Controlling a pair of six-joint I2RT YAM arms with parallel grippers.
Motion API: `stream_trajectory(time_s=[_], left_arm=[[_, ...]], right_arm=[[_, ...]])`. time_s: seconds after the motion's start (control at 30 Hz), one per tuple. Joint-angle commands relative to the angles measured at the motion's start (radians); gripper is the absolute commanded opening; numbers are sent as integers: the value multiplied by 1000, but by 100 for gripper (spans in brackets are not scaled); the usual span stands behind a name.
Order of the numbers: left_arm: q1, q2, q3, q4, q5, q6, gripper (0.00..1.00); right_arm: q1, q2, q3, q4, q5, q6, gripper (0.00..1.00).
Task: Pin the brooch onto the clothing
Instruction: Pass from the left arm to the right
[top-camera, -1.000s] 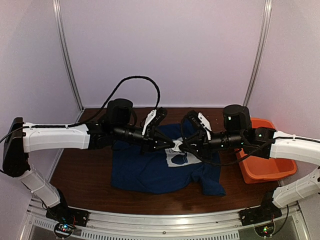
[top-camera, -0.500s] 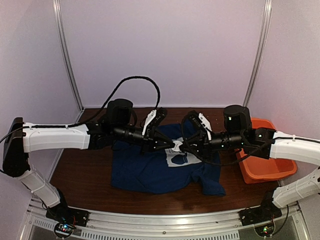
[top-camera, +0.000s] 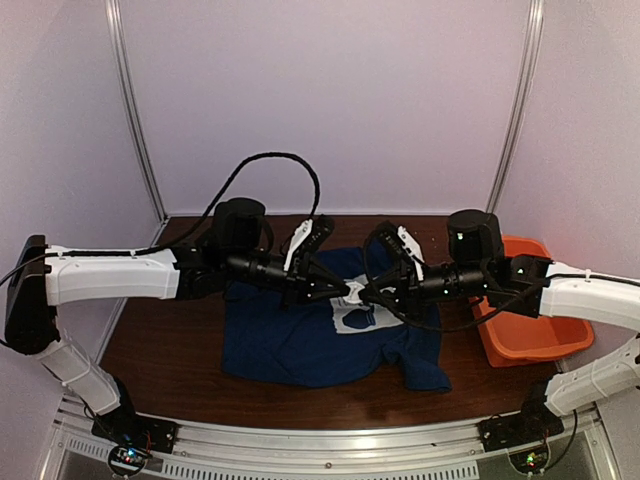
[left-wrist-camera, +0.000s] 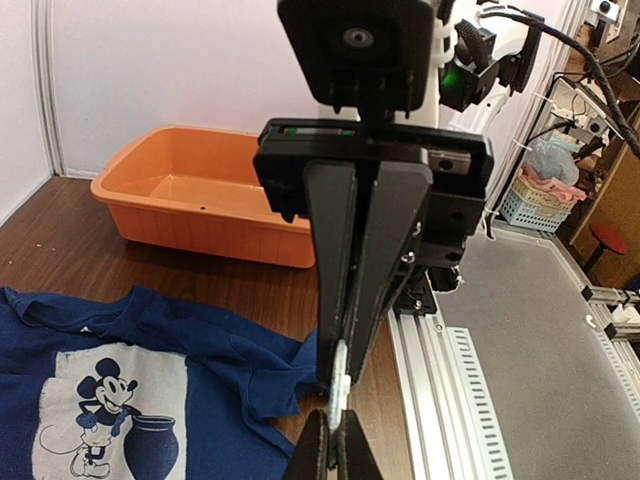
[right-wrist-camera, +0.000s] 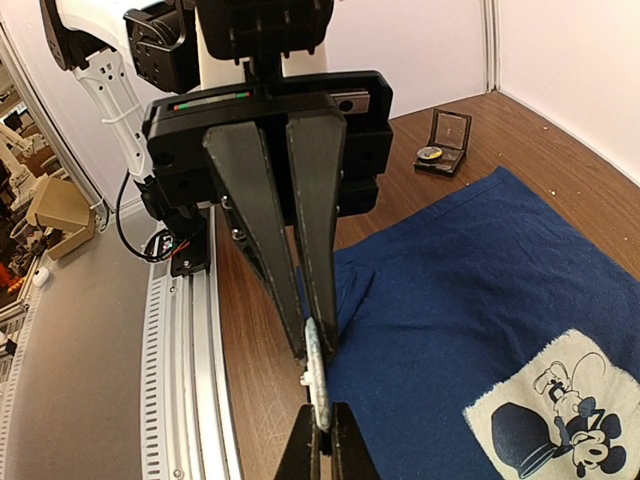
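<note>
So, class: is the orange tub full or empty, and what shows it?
Empty, as far as shown: the left wrist view looks into the orange tub and sees bare floor; one end is hidden.

The left gripper (left-wrist-camera: 330, 445) and the facing right gripper (left-wrist-camera: 342, 345) pinch the brooch (left-wrist-camera: 338, 385) tip to tip, with the T-shirt (left-wrist-camera: 200, 350) to their lower left.

Pale lilac-white walls (top-camera: 330, 100) far, left, right; light soft, even. Slim metal posts (top-camera: 135, 110) in both far corners. Dark brown wood bench (top-camera: 170, 350); silver slotted rail (top-camera: 330, 445) along near edge. Beyond bench ends: grey floor panel (left-wrist-camera: 520, 400), white basket (left-wrist-camera: 545, 205) with cloth, red stool (left-wrist-camera: 608, 240), cardboard box (right-wrist-camera: 52, 203).
</note>
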Motion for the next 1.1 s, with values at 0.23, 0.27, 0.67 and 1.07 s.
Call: stream_trajectory(time_s=[0.23, 0.27, 0.67, 1.07], left_arm=[[18, -32, -8, 67, -30, -33, 34], [21, -34, -10, 73, -34, -38, 39], [27, -79, -56, 118, -103, -49, 90], [29, -107, -75, 132, -166, -51, 98]], right_arm=[[-8, -56, -10, -23, 48, 2, 0], [-8, -59, -10, -27, 56, 1, 0], [-24, -72, 2, -43, 104, -1, 0], [-36, -105, -4, -25, 172, 6, 0]])
